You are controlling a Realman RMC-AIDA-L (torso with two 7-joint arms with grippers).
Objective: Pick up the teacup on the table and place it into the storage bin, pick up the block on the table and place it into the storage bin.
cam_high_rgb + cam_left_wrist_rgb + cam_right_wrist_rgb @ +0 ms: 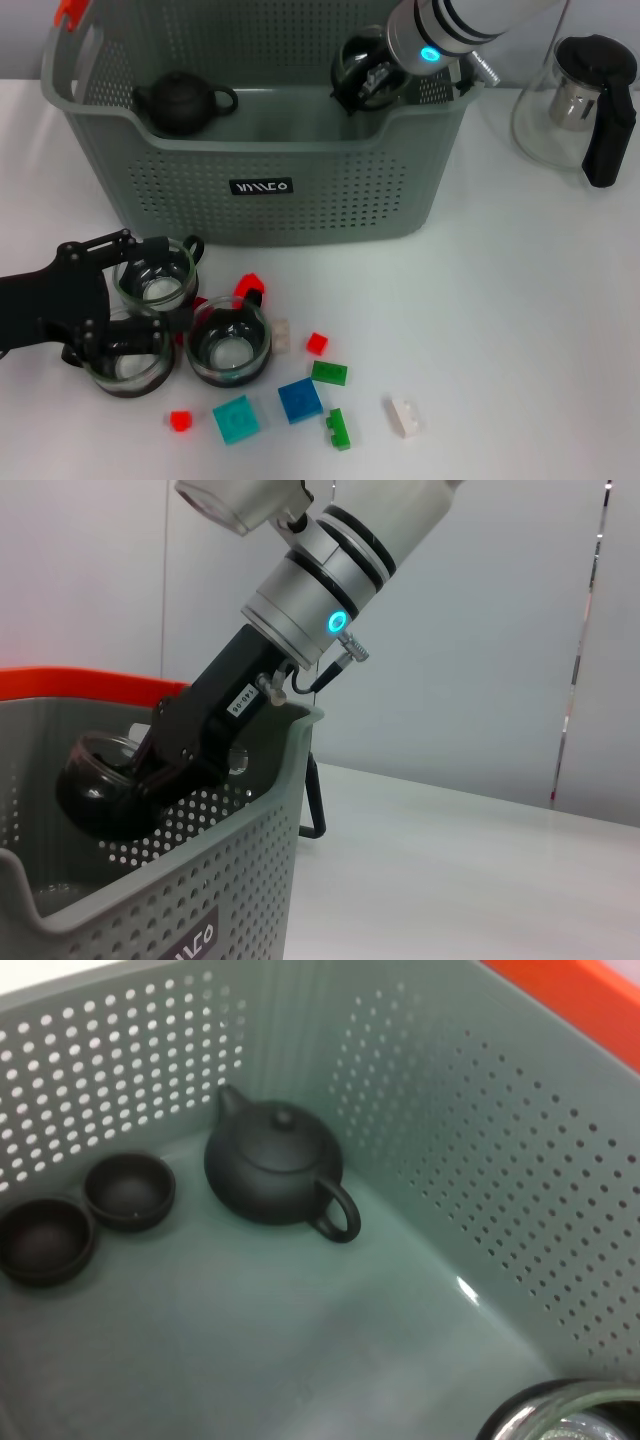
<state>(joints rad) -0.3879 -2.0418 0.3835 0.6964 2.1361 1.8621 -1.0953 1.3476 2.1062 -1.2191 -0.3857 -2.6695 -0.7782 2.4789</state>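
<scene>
The storage bin (pixel 300 205) stands at the back of the table. My right gripper (pixel 368 72) reaches down inside its right end, shut on a glass teacup (pixel 352 62) with a dark base. The left wrist view shows that gripper (pixel 140 775) holding the teacup (pixel 95 790) above the bin floor. The cup's rim (pixel 570 1415) shows in the right wrist view. Three more glass teacups (pixel 230 342) (pixel 155 275) (pixel 125 362) stand at front left. My left gripper (pixel 144 281) is open above them, its fingers well clear of the cups. Blocks, such as a blue one (pixel 300 400), lie nearby.
Inside the bin sit a black teapot (pixel 275 1165) and two small black cups (pixel 130 1190) (pixel 45 1240). A glass pitcher (pixel 580 100) with a black handle stands right of the bin. Red (pixel 317 343), green (pixel 329 373), teal (pixel 236 418) and white (pixel 404 416) blocks are scattered at the front.
</scene>
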